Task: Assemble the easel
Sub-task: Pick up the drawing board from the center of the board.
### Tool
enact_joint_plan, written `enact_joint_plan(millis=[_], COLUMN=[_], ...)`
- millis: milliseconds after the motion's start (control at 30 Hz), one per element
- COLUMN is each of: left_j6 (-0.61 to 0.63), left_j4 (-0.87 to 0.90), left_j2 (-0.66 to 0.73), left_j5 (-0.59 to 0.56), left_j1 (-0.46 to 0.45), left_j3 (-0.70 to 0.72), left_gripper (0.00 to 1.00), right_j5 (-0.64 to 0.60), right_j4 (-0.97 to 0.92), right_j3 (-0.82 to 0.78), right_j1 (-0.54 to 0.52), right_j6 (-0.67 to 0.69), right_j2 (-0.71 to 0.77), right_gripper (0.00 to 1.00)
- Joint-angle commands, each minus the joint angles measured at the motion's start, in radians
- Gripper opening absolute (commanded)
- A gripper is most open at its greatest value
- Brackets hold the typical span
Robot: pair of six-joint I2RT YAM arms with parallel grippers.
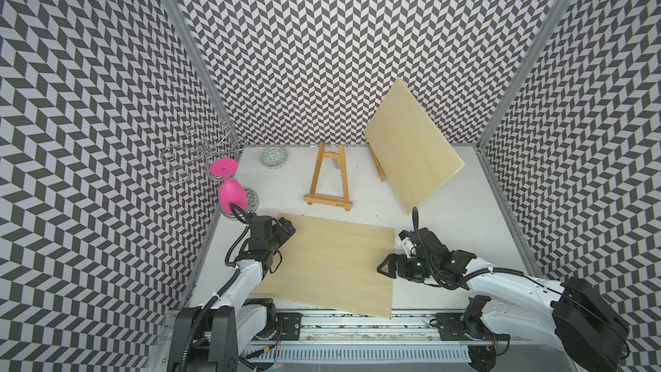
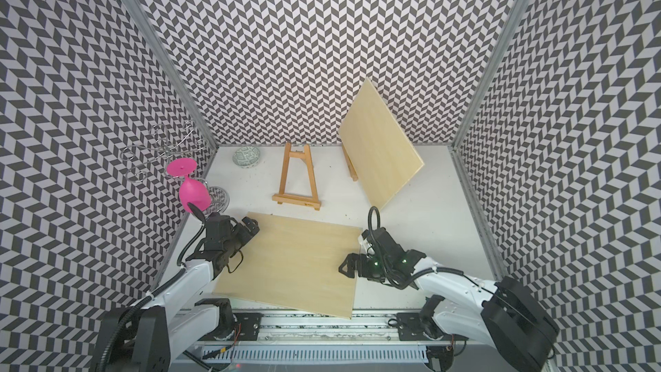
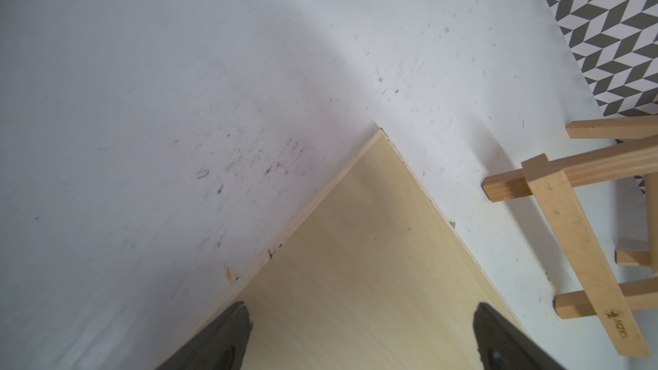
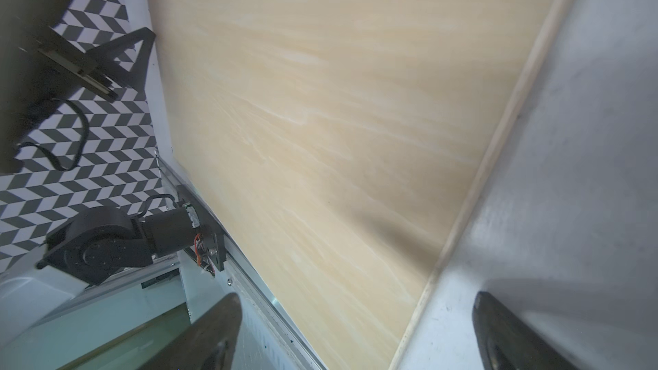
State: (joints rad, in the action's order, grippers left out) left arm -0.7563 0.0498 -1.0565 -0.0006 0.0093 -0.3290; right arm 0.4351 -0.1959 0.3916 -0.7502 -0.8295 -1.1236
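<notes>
Board pickup pending for the empty easel, both pincers released.

Far left, a pink glass [image 1: 231, 193] is seen hung on a wire rack [image 1: 200, 152], apart from the job. The left gripper [image 1: 288, 229] is poised with jaws spread wide over the far-left corner of the flat board [image 1: 332, 266], with nothing held. Beyond that board, at the far middle, the empty easel [image 1: 329, 180] is stood upright with its ledge facing near. The right gripper [image 1: 384, 268] is likewise spread at the board's right edge, grasping nothing. Far right, a second board [image 1: 411, 148] is already leaned on a second easel [image 1: 380, 169]. The lifting step is judged to be in hand; next, an edge must be pinched and the board raised and tilted onto the ledge.
</notes>
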Motion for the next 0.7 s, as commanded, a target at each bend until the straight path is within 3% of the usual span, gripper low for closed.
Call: enact_joint_plan(millis=[0, 200, 333, 533, 667], left_j6=[-0.021, -0.041, -0.025, -0.044, -0.084], left_j4=[0.166, 0.219, 0.201, 0.208, 0.202], left_j2=[0.001, 0.015, -0.056, -0.122, -0.120], left_j5=[-0.075, -0.103, -0.014, 0.093, 0.159], left_j1=[0.018, 0.079, 0.082, -0.012, -0.086], left_j3=[0.013, 0.002, 0.004, 0.006, 0.031], left_gripper=[1.00, 1.00, 1.00, 1.00, 1.00], right_j5=[-0.042, -0.047, -0.069, -0.085, -0.007], right_j4=[0.070, 0.144, 0.149, 0.153, 0.213], right_j3=[-0.013, -0.031, -0.019, 0.019, 0.022], right_j1=[-0.007, -0.006, -0.005, 0.039, 0.123], right_j6=[-0.024, -0.021, -0.017, -0.004, 0.021], right_j2=[-0.019, -0.056, -0.079, -0.128, -0.181], right_gripper=[0.99, 0.99, 0.99, 0.99, 0.99])
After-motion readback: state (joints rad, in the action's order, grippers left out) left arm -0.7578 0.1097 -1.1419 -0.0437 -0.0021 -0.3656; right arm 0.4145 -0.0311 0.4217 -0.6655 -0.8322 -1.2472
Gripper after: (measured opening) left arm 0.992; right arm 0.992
